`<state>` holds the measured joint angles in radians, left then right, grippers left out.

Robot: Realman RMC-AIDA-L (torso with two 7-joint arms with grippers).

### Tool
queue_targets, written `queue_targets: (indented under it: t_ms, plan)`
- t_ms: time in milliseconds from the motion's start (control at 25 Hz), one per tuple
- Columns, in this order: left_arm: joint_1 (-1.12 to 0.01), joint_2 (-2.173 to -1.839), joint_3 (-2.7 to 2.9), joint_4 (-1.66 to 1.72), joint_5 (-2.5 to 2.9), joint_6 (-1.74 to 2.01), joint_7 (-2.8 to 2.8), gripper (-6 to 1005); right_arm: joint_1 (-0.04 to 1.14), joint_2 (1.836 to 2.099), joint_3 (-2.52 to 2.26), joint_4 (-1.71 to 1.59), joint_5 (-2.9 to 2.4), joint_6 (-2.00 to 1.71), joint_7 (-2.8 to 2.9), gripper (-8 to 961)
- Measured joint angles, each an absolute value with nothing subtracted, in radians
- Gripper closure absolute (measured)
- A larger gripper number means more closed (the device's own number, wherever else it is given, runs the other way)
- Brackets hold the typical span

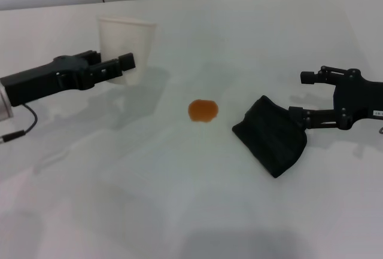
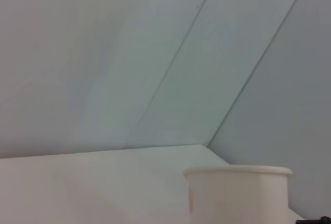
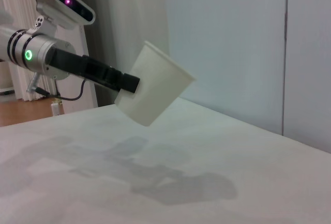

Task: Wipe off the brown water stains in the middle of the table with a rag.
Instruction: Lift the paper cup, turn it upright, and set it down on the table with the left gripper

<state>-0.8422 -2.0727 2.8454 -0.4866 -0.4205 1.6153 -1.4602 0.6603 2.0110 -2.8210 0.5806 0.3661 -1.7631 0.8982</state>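
Rag (image 1: pixel 270 142) is the nearest item in head view: black folded cloth lying flat on the white bench (image 1: pixel 149 211), right of centre. Right tool (image 1: pixel 299 96) sits at the rag's far-right edge, low over the bench, fingers spread wide. Lower finger (image 1: pixel 297 113) touches or nearly touches the rag's right corner, can't tell which; upper finger is well apart from the cloth, over bare bench. Nothing pinched between them.

Brown water stains (image 1: pixel 203 110) show as one small round orange-brown blot, mid-bench, just left of the rag and slightly farther back. Bare gap between blot and cloth, no contact. Blot is well apart from the right tool, with the rag's far corner between them.

Farther back on the left: left tool (image 1: pixel 122 66) holds a white paper cup (image 1: pixel 126 43), fingers pinching its wall. Right wrist view shows the cup (image 3: pixel 153 85) tilted and lifted clear of the bench, its shadow on the surface below. Left wrist view shows only the cup rim (image 2: pixel 238 171) with the bench edge and wall panels beyond. Cup and left tool are well apart from both blot and rag.
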Motion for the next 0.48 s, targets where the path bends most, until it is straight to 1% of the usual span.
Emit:
queue_targets:
  t_ms: [240,480]
  plan:
    - [-0.797,-2.075,2.845,-0.435,-0.42,1.588,-1.318,310,0.654,2.01,-2.821,0.57,0.374,-1.76,0.897,104]
    - [-0.789,-2.074,2.846,-0.443,-0.407,1.578,-1.163,310,0.656,2.008,-2.823,0.57,0.375,-1.751,0.896,104]
